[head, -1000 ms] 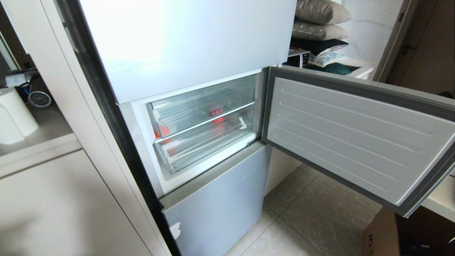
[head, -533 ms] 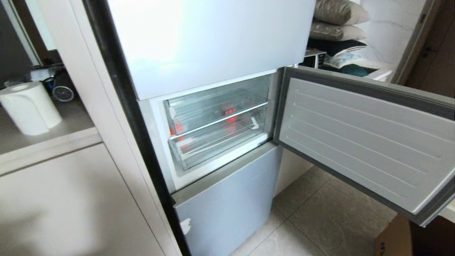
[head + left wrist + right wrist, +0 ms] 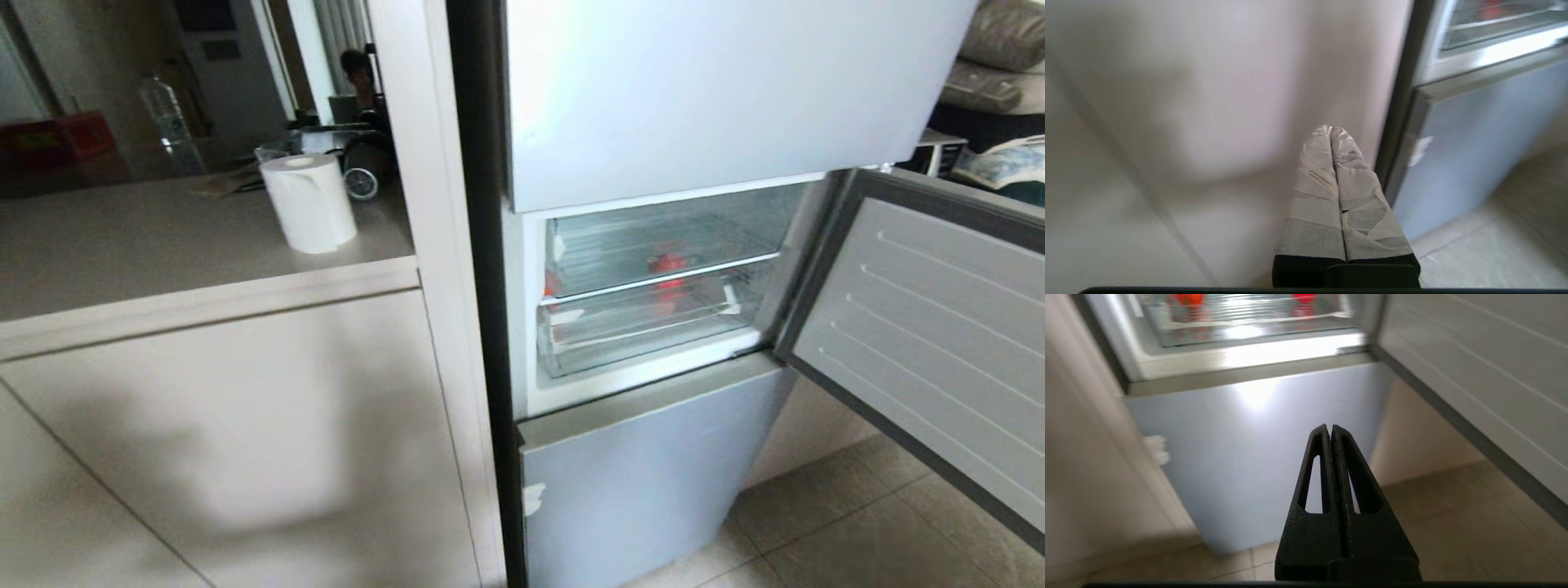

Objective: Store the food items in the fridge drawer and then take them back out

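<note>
Food items, small and red-orange, sit inside the open middle compartment of the fridge point(image 3: 653, 82), above and beyond both sets of jaws. From the right gripper point(image 3: 1330, 430), whose black jaws are pressed together and hold nothing, the closed grey lower fridge door point(image 3: 1257, 457) lies straight ahead. Above that door, one food item point(image 3: 1187, 298) shows toward the near side of the compartment and a second food item point(image 3: 1303, 297) farther across, both seen through clear plastic. Which of the two stacked clear bins holds them cannot be told. The fridge drawer point(image 3: 637, 327), clear and ribbed, is pushed in. To the outer side of the right jaws hangs the open compartment door point(image 3: 939, 327), its ribbed white lining facing in.

The left gripper point(image 3: 1330, 132), its tape-wrapped jaws also shut together and empty, points at a pale cabinet panel point(image 3: 1208, 102) just beside the fridge's dark edge. Above that panel is a beige surface point(image 3: 147, 245) carrying a white paper roll point(image 3: 309, 202). Tiled floor point(image 3: 857, 523) lies below.
</note>
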Robot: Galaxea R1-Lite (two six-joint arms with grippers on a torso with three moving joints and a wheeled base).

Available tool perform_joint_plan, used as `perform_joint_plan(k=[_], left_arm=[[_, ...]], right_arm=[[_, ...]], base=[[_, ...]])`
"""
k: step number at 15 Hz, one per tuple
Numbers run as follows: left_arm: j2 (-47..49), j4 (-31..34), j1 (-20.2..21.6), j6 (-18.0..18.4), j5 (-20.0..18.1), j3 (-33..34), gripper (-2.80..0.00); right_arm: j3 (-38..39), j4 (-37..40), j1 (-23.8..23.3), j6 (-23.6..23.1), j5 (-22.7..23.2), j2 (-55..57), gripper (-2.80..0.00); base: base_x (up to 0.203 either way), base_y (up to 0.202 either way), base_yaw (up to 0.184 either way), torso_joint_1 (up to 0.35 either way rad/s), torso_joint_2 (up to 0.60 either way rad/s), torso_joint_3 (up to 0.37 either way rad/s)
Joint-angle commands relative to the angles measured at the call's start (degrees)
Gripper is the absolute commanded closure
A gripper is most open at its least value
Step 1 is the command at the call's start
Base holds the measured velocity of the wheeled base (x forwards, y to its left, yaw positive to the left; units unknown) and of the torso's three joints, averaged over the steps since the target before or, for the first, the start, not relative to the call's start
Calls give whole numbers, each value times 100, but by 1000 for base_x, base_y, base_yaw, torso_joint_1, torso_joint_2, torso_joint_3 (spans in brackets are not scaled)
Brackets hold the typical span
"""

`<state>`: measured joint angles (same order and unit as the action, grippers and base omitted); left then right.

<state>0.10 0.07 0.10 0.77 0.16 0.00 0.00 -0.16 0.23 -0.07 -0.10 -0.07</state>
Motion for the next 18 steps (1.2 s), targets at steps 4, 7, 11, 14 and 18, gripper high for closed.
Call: perform_joint_plan(k=[4,7,11,14,18], left_arm=[[8,1,-1,2,2,0,0],[8,1,-1,2,2,0,0],[8,1,0,2,2,0,0],[8,1,4,2,2,0,0],[8,1,4,2,2,0,0]], right_arm=[[0,-2,4,-1,1,-1,0],[0,-2,4,-9,1,-1,0],[0,-2,4,-19,1,-1,0],[-144,8,4,-95,-1,8,0],[-1120,78,8,49,111,1461,0]], base=[[0,-9,175,1,2,2],[1,-11,176,0,2,2],[0,-6,91,2,0,2],[0,0,0,0,0,0],[0,0,0,0,0,0]])
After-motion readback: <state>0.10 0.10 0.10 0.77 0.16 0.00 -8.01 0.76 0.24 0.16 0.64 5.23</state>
